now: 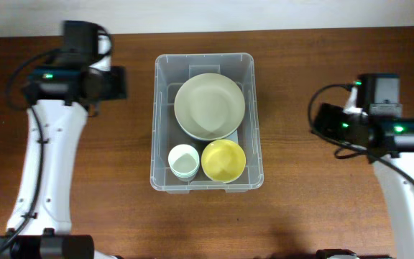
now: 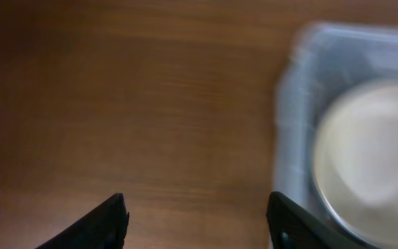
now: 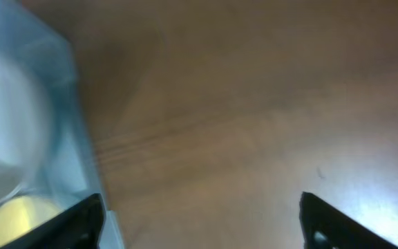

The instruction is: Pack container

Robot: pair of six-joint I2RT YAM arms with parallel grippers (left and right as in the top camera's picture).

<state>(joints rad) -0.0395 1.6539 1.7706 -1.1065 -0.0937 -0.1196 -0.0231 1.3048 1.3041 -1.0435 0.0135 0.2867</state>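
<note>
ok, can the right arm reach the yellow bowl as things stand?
Probably yes. The yellow bowl sits uncovered in a corner of the container on that arm's side. The right gripper is open and empty beside it. Only the container wall lies between, so it would go over the rim.

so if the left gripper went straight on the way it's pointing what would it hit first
Most likely the bare wooden table. The left gripper looks aimed at wood just beside the container, not into it, though the blur leaves depth unclear.
</note>
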